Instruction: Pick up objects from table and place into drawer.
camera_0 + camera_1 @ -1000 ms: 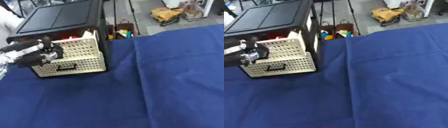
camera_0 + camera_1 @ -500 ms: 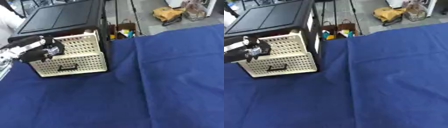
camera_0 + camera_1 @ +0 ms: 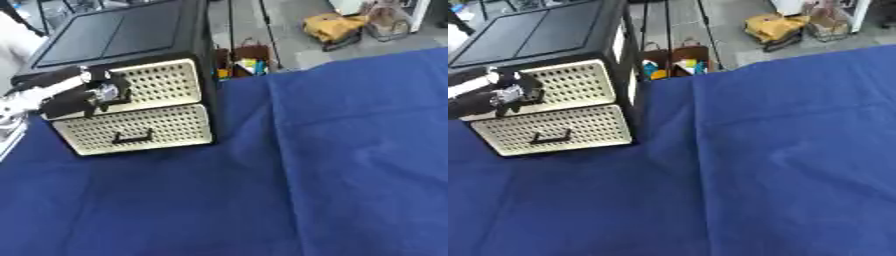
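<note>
The upper drawer (image 3: 162, 85) of the black cabinet (image 3: 131, 35) is being pressed by the left hand (image 3: 79, 92), fingers curled, nothing visibly held; withdrawal is judged next.

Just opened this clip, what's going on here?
The robot's left hand is up against the front of the upper drawer of a small black cabinet that stands on a table covered with a blue cloth. Both cream perforated drawers, including the lower drawer, sit flush with the cabinet front, so they look closed. No loose objects show on the cloth, and the right hand is not in view.
</note>
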Motion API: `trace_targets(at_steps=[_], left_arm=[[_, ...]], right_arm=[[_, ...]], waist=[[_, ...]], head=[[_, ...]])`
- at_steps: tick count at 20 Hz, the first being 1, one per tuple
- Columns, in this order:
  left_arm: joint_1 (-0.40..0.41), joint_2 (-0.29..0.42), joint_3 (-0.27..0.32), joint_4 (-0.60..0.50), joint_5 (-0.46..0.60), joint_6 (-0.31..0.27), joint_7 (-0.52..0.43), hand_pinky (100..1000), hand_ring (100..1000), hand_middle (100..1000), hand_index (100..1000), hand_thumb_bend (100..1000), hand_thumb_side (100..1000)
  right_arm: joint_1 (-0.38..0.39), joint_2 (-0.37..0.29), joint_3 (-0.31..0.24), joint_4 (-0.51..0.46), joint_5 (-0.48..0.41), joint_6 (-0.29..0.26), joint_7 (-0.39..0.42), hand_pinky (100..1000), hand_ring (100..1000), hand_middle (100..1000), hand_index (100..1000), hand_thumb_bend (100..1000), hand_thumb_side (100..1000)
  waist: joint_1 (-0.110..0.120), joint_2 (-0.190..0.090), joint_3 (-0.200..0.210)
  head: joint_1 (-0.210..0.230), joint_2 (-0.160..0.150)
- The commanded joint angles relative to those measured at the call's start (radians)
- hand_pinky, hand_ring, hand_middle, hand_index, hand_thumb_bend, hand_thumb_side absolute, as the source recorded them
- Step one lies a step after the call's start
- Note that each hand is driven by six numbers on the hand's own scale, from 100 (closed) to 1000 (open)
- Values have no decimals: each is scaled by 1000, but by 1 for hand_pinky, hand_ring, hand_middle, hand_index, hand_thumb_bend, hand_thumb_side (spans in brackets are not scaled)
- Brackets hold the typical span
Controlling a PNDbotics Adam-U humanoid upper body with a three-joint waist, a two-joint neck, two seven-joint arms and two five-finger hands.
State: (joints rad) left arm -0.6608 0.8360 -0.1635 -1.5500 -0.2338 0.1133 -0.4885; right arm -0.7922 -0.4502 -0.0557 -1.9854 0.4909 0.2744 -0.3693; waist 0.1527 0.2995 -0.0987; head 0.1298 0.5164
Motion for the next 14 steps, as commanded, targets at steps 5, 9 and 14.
trace_targets(at_steps=[5,9,14], left_arm=[[-13,12,4,30,6,-8,1,108,362,636,977,100,1000],[0,14,-9,-1,20,-12,-29,110,363,617,943,100,1000],[46,54,-22,-120,0,-53,-103,137,380,614,925,100,1000]], right_arm=[[-18,-9,-3,-15,-11,0,4,486,615,508,692,187,688],[-8,-11,-5,-15,-11,3,4,485,614,508,692,187,688],[7,-9,-10,-15,-10,7,-2,488,618,510,693,184,689]], waist=[[-2,-7,-6],[-3,-15,-1],[-8,-37,16]], head=[[7,-19],[4,-11],[-1,3]])
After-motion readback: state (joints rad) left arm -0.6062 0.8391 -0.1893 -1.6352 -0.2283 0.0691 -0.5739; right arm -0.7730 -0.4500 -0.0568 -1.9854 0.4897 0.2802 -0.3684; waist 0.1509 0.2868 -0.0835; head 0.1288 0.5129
